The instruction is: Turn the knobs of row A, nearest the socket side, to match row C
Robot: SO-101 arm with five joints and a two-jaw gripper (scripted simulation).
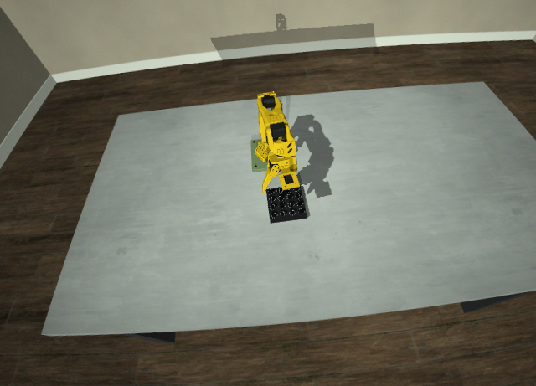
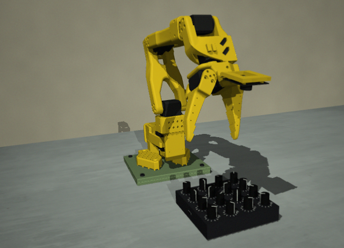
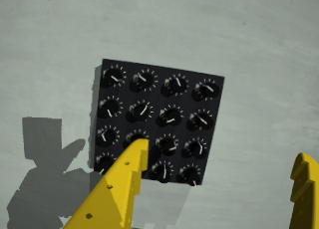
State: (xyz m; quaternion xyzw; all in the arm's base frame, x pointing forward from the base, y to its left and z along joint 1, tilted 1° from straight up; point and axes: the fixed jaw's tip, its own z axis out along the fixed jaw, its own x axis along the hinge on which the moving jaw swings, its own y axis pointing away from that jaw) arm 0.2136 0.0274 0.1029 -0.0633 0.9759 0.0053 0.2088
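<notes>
- Arm [image 2: 177, 45]: yellow, five-joint, folded over itself, with black motor housings at the joints; it stands on a green base plate [image 2: 133, 170] set on the grey table top [image 1: 389, 200].
- Gripper [image 2: 212, 136]: carried high above the table, tips pointing downward, jaws parted to a moderate gap with nothing between them. In the exterior view both tips hang well above the knob box, touching nothing.
- Knob box [image 2: 247, 217]: a low black square block lying flat on the table just in front of the base plate, close to its near edge but apart from it. In the top view the box [image 1: 287, 205] sits just beyond the gripper's tips.
- Knobs [image 3: 142, 81]: sixteen black cylinders in a four-by-four grid, each with a white pointer line and a ring of white tick marks; the pointers stand at differing angles.
- Socket: a small slot on the box's left side wall in the exterior view [image 2: 189, 212], too small to detail.
- Wrist view: the yellow finger [image 3: 114, 203] overlaps the box's nearest corner, covering part of the closest row; the other finger [image 3: 302, 216] stands at the right edge.
</notes>
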